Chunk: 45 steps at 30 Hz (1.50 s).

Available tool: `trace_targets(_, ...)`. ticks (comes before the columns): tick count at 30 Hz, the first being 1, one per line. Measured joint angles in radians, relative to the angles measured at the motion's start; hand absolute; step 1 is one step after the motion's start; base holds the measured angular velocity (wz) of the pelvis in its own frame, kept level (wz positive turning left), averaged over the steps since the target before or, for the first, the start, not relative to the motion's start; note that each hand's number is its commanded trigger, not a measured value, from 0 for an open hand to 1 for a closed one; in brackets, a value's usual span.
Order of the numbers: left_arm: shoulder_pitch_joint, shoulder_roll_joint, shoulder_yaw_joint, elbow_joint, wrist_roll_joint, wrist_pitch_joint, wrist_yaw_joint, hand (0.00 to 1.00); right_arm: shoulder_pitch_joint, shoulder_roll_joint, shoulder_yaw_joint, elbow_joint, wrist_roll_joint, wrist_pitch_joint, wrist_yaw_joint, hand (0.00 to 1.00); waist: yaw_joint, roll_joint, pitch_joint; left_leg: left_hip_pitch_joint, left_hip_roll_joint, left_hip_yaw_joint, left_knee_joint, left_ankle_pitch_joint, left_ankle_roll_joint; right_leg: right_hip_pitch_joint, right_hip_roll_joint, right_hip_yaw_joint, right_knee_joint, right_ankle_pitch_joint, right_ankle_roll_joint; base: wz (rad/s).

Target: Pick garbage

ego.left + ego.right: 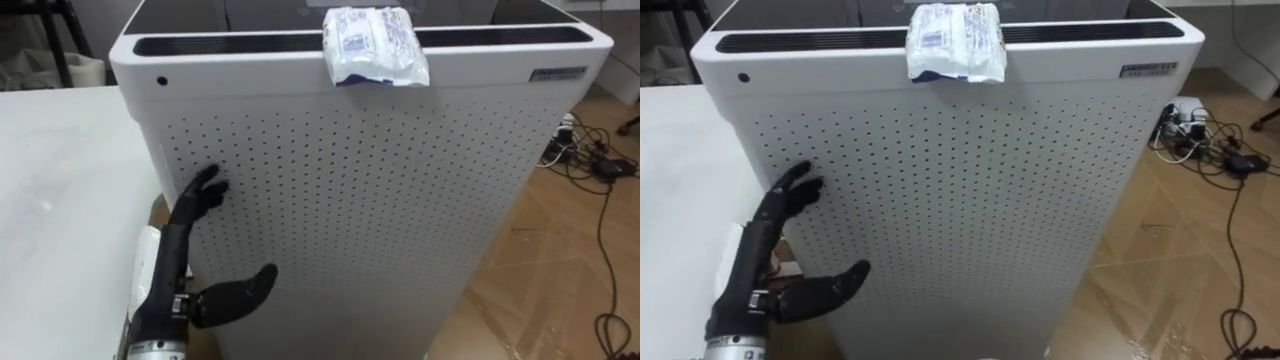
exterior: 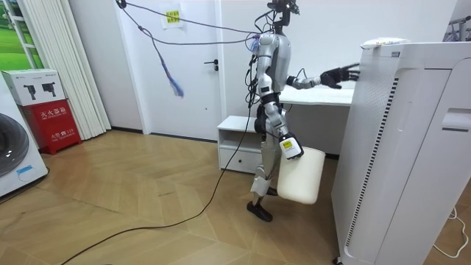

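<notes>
— Where is the garbage?
— A white packet lies on top of the big white box, hanging a bit over the front edge.
— And the hands?
— The left hand is up by the box's dotted front, fingers spread wide, holding nothing. The right hand hangs low at a white bin — it seems to carry it, but I cannot tell its grip.

Home-like room. Light wood plank floor, white door, long white pleated curtain. White front-loading washing machine at the room view's left; tall white perforated appliance beside a white table.
</notes>
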Motion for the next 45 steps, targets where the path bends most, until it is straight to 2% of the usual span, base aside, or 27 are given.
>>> trace_targets(3,0.000,0.004,0.006,-0.047,0.028,-0.044,0.061,0.00,0.018,0.000,0.000,0.011,0.000,0.000,-0.001,1.00,-0.001,-0.001,0.0013,0.024,-0.001,-0.006,-0.010,0.001,-0.001,0.028,0.000,-0.008,-0.013,0.000,0.000,0.05)
trace_targets(5,-0.001,0.011,0.012,-0.063,0.030,-0.059,0.088,0.00,0.023,0.000,0.000,0.011,0.000,0.000,0.000,1.00,0.000,-0.002,0.0019,0.026,-0.001,-0.010,-0.011,0.001,-0.002,0.032,0.000,-0.011,-0.014,-0.001,0.001,0.07)
trace_targets(7,-0.002,0.024,0.018,-0.063,0.043,-0.061,0.104,0.00,0.022,0.001,0.000,0.012,-0.001,0.000,0.003,1.00,-0.002,-0.002,0.0021,0.030,-0.001,-0.011,-0.013,0.001,-0.002,0.036,0.000,-0.011,-0.015,-0.001,0.001,0.00)
trace_targets(13,-0.019,0.033,0.036,-0.065,0.131,-0.061,0.131,0.00,0.019,0.005,-0.001,0.012,-0.009,0.004,0.023,1.00,-0.019,0.003,0.0044,0.034,-0.002,-0.011,-0.017,0.001,-0.002,0.044,0.002,-0.009,-0.028,0.000,0.003,0.00)
trace_targets(17,-0.030,0.034,0.037,-0.107,0.156,-0.060,0.147,0.00,0.019,0.003,-0.006,0.011,-0.013,0.009,0.022,1.00,-0.025,0.015,0.0027,0.036,-0.001,-0.010,-0.024,0.001,-0.002,0.039,0.004,0.001,-0.029,0.000,0.003,-0.04)
trace_targets(20,-0.061,0.039,0.035,-0.117,0.194,-0.059,0.151,0.00,0.019,-0.004,-0.006,0.011,-0.017,0.010,0.022,1.00,-0.029,0.028,0.0025,0.045,-0.001,-0.010,-0.029,0.001,-0.002,0.043,0.005,0.008,-0.030,0.000,0.003,-0.08)
trace_targets(24,-0.088,0.042,0.034,-0.128,0.210,-0.041,0.151,0.00,0.016,-0.005,-0.006,0.013,-0.017,0.018,0.023,1.00,-0.052,0.045,0.0018,0.061,0.000,-0.003,-0.044,0.002,-0.002,0.047,0.009,0.018,-0.029,0.000,0.003,-0.09)
trace_targets(29,-0.099,0.044,0.031,-0.128,0.259,-0.017,0.151,0.00,0.015,-0.005,-0.006,0.002,-0.014,0.047,0.024,1.00,-0.073,0.046,0.0027,0.066,0.001,0.004,-0.047,0.002,-0.002,0.046,0.012,0.031,-0.030,0.000,0.004,-0.06)
trace_targets(31,-0.119,0.044,0.031,-0.128,0.262,0.006,0.148,0.00,0.015,-0.005,-0.006,-0.003,-0.011,0.054,0.025,1.00,-0.078,0.046,0.0027,0.065,0.001,0.005,-0.048,0.002,-0.002,0.045,0.013,0.031,-0.031,0.000,0.004,0.00)
trace_targets(33,-0.138,0.045,0.029,-0.129,0.262,0.013,0.148,0.00,0.015,-0.005,-0.007,-0.009,-0.011,0.058,0.025,1.00,-0.079,0.048,0.0020,0.065,0.001,0.005,-0.048,0.002,-0.002,0.045,0.013,0.031,-0.031,0.000,0.004,0.00)
trace_targets(41,-0.204,0.063,0.025,-0.135,0.292,0.047,0.136,0.00,0.014,-0.005,-0.007,-0.010,-0.009,0.059,0.039,1.00,-0.083,0.066,-0.0015,0.068,0.001,0.005,-0.048,0.002,-0.002,0.046,0.013,0.033,-0.030,0.000,0.004,0.00)
trace_targets(45,-0.226,0.064,0.022,-0.135,0.357,0.053,0.119,0.00,0.014,-0.006,-0.007,-0.006,-0.010,0.060,0.049,1.00,-0.101,0.068,-0.0014,0.070,0.001,0.004,-0.048,0.002,-0.002,0.047,0.013,0.033,-0.028,0.000,0.004,0.00)
